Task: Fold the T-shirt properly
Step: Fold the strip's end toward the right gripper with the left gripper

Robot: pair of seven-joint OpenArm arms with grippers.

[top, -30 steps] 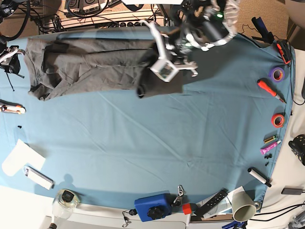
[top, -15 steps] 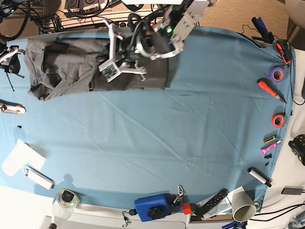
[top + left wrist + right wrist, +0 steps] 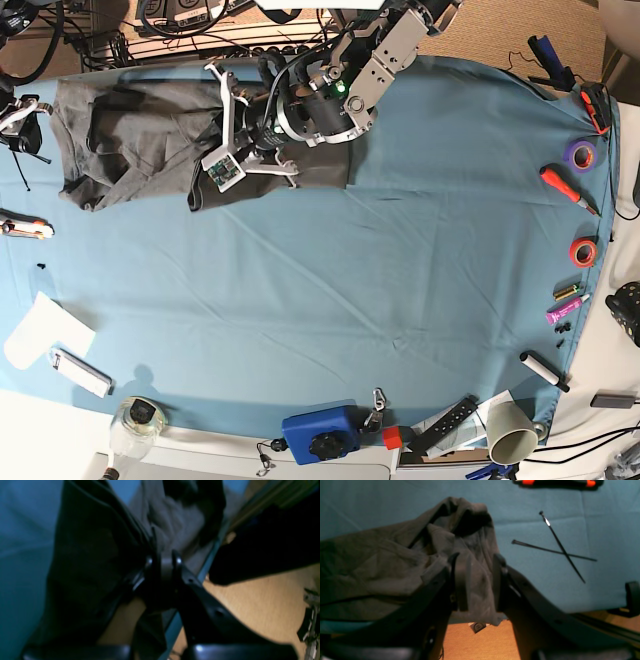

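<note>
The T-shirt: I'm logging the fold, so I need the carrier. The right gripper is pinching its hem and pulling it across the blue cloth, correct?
Not quite: the left gripper pinches the T-shirt, as the left wrist view shows. The right gripper stands open at the shirt's other end.

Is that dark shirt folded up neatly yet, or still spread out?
Partly folded: the T-shirt lies bunched and wrinkled, one end doubled over where the left gripper pinches it.
</note>
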